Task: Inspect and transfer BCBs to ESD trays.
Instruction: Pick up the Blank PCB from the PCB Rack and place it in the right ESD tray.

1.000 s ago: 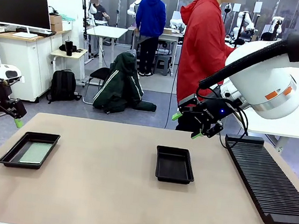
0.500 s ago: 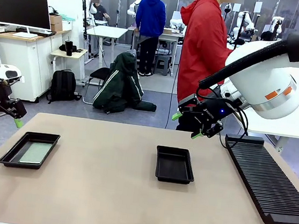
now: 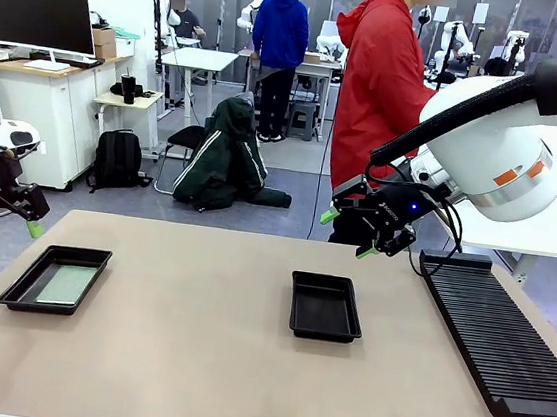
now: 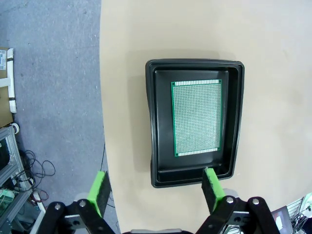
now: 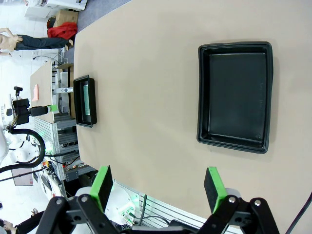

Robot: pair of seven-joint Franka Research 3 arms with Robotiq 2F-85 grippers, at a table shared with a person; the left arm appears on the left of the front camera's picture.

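Observation:
Two black ESD trays lie on the tan table. The left tray (image 3: 55,279) (image 4: 195,122) (image 5: 84,100) holds one pale green BCB (image 3: 65,285) (image 4: 197,118) flat on its floor. The middle tray (image 3: 325,305) (image 5: 236,95) has a bare floor. My left gripper (image 3: 7,227) (image 4: 155,186) hangs open in the air over the table's left side, close above the left tray, holding nothing. My right gripper (image 3: 347,232) (image 5: 159,183) hovers open above the table's far edge, behind the middle tray, also holding nothing.
A long black ribbed rack (image 3: 501,330) lies along the table's right side. A person in a red jacket (image 3: 376,89) stands at the far edge, just behind my right gripper. Bare tabletop stretches between the two trays and along the front.

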